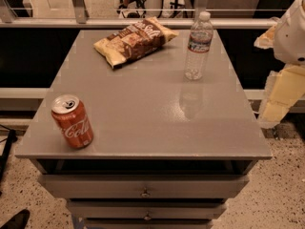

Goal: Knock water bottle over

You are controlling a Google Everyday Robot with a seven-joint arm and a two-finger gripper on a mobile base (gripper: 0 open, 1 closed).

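The water bottle stands upright at the back right of the grey table top. It is clear and ribbed, with a white cap and a blue-and-white label band. My gripper hangs at the right edge of the view, off the table's right side and lower right of the bottle. It is well apart from the bottle and touches nothing.
A red Coca-Cola can stands upright near the front left corner. A chip bag lies at the back, left of the bottle. Drawers sit below the top. A railing runs behind the table.
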